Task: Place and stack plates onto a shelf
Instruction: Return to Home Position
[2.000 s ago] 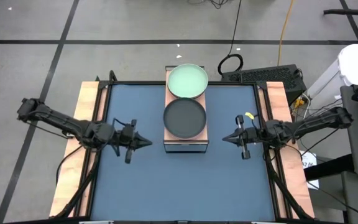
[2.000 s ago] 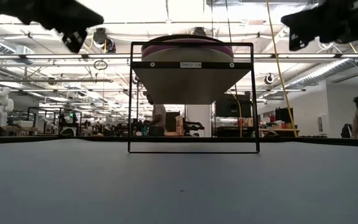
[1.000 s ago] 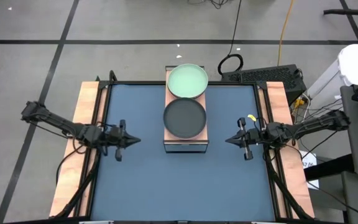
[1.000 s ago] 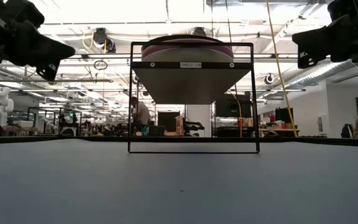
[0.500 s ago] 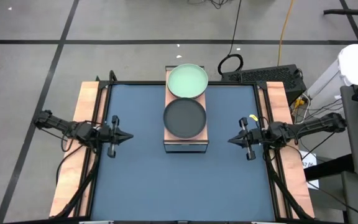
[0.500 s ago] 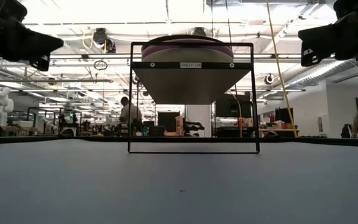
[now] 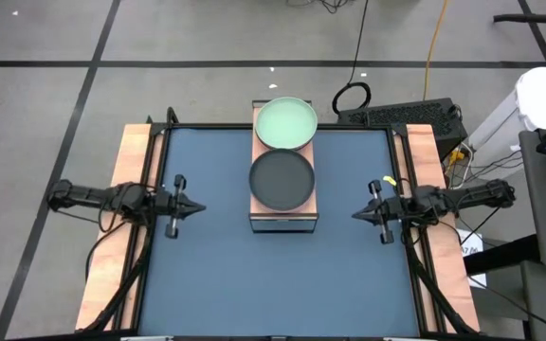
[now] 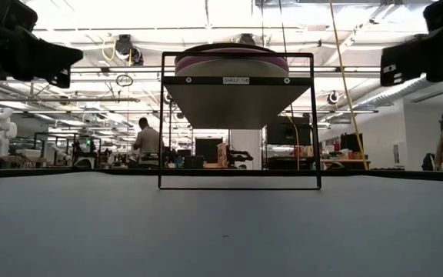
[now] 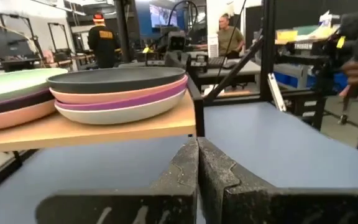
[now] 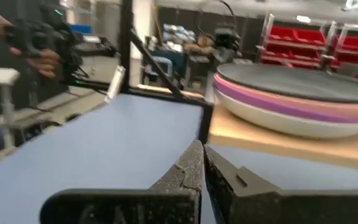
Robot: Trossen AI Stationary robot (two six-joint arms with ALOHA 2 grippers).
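Grey floor with dark lines surrounds the table in the high view, and a dark blue mat covers the tabletop. At the middle of the mat's far edge stands the shelf. A mint green plate tops its far stack and a black plate tops its near one. The left gripper hovers over the mat's left side and the right gripper over its right side. Both point inward at the shelf and are well apart from it.

Across the low view, the shelf rises on its thin dark frame, with plate rims showing above its top. A person stands in the workshop behind.

From the left wrist, the fingers press together with nothing between them. The black plate lies on pink, purple and pale plates, with the mint green plate beside it.

From the right wrist, the fingers likewise meet empty, and the black plate on its stack rests on the wood just beyond.
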